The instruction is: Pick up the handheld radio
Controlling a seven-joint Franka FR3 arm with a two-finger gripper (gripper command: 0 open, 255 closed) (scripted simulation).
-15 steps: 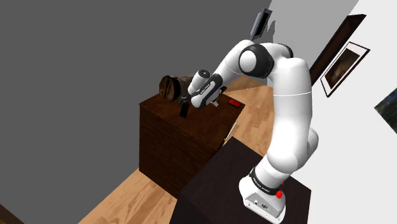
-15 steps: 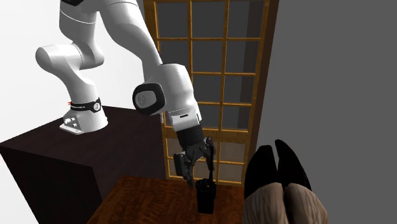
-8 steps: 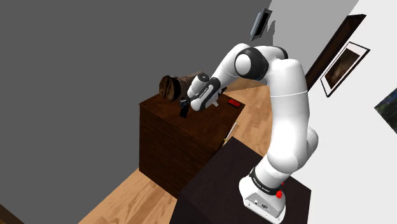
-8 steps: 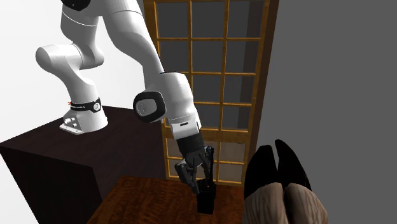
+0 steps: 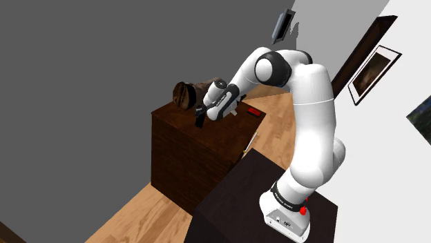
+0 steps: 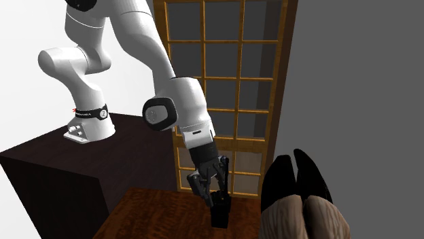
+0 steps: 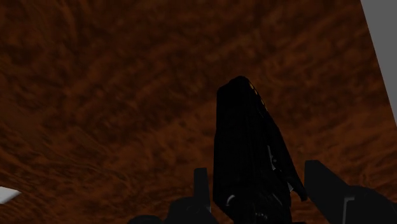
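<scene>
The handheld radio [image 6: 220, 210] is a small black block standing upright on the dark wooden cabinet top [image 6: 153, 216]. My black gripper [image 6: 213, 195] reaches down over its upper end and is still open around it. In the shoulder view the radio [image 5: 199, 121] stands near the cabinet's [image 5: 214, 138] left edge, with the gripper [image 5: 204, 112] angled down onto it. In the wrist view the radio [image 7: 245, 140] rises between my two fingers [image 7: 202, 184], which stand apart on either side of it above the reddish wood [image 7: 95, 95].
A brown striped rounded object [image 5: 186, 93] with dark pointed tips [image 6: 299, 180] sits on the cabinet close beside the radio. A small red item [image 5: 253, 111] lies near the cabinet's far edge. A grey wall [image 6: 360, 81] and a lattice door [image 6: 231, 68] stand behind it.
A second ago the gripper hung open just above the radio. It has since come down over the radio but has not yet shut on it. The radio has not moved.
</scene>
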